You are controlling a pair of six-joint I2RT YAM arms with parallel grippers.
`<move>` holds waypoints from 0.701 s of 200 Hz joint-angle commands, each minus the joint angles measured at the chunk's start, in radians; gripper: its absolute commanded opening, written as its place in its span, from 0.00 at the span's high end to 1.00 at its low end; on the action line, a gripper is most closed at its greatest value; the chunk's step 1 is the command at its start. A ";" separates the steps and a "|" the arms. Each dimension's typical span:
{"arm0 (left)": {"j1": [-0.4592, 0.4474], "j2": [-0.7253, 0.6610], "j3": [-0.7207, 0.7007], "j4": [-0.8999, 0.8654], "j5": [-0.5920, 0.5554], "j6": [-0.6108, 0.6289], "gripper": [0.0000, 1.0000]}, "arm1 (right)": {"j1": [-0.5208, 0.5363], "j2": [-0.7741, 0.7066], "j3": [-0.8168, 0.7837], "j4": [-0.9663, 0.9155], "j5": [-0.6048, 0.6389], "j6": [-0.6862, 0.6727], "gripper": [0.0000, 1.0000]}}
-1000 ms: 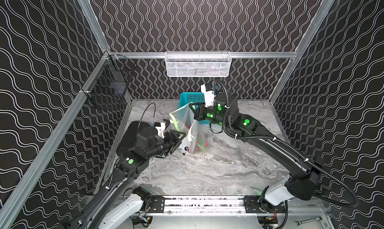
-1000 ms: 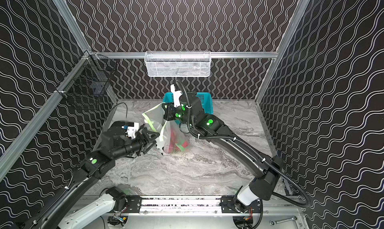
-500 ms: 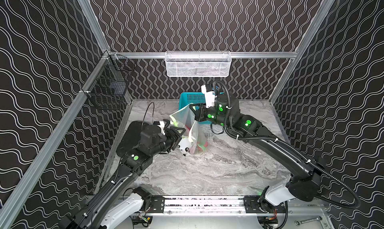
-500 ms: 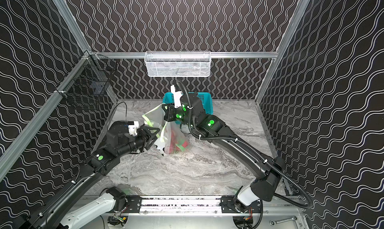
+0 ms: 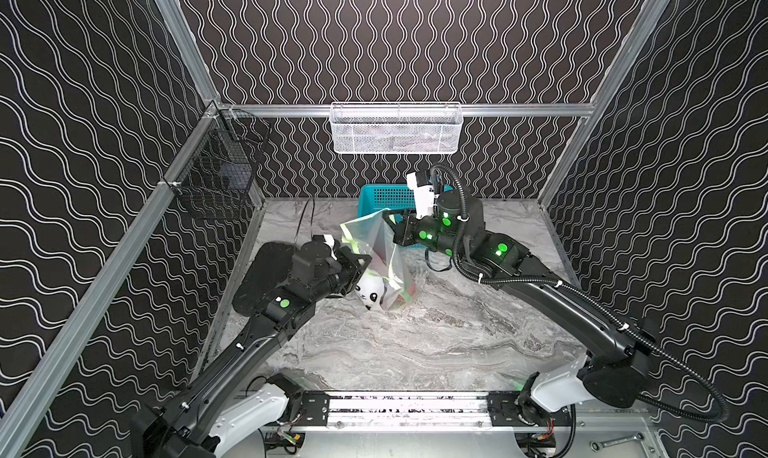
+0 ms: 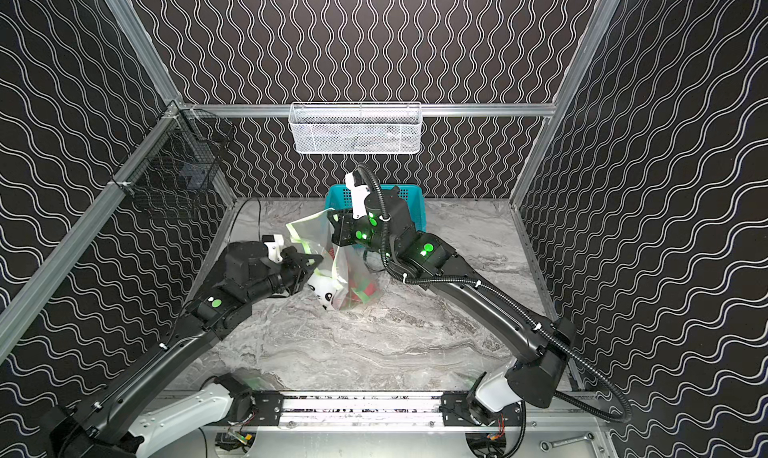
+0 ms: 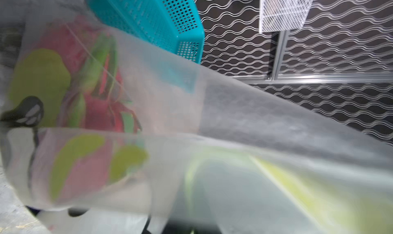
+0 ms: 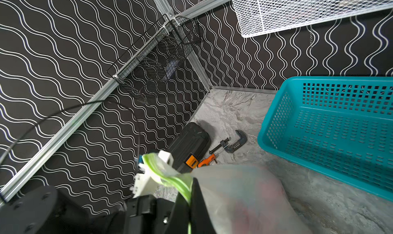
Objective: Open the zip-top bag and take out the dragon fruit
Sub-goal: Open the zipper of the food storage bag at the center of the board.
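Obs: left gripper (image 5: 362,263) closed, pinching the left wall of the zip-top bag (image 5: 376,248). Bag stands upright on the table (image 5: 415,343) between both grippers. Dragon fruit (image 5: 406,294) sits in the bag's bottom, below-right of that gripper. The right gripper (image 5: 390,223) is closed on the bag's upper zip corner.
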 commanded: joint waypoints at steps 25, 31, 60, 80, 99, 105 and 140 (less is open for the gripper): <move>0.067 -0.015 0.301 -0.318 -0.094 0.329 1.00 | -0.045 -0.015 0.004 0.051 0.006 0.064 1.00; 0.079 0.001 0.376 -0.377 -0.106 0.405 1.00 | -0.058 -0.014 0.003 0.049 -0.016 0.074 1.00; 0.118 0.167 0.829 -0.613 -0.059 0.709 1.00 | -0.067 -0.009 0.004 0.055 -0.060 0.075 1.00; 0.118 0.297 1.094 -0.718 -0.008 0.797 1.00 | -0.067 -0.013 -0.011 0.064 -0.091 0.093 1.00; 0.118 0.434 1.315 -0.826 0.073 0.834 1.00 | -0.078 -0.053 -0.091 0.091 -0.107 0.134 1.00; 0.118 0.470 1.348 -0.849 0.116 0.837 1.00 | -0.085 -0.074 -0.142 0.100 -0.106 0.145 1.00; 0.114 0.444 1.034 -0.691 0.302 0.804 1.00 | -0.128 -0.222 -0.485 0.109 -0.065 0.156 1.00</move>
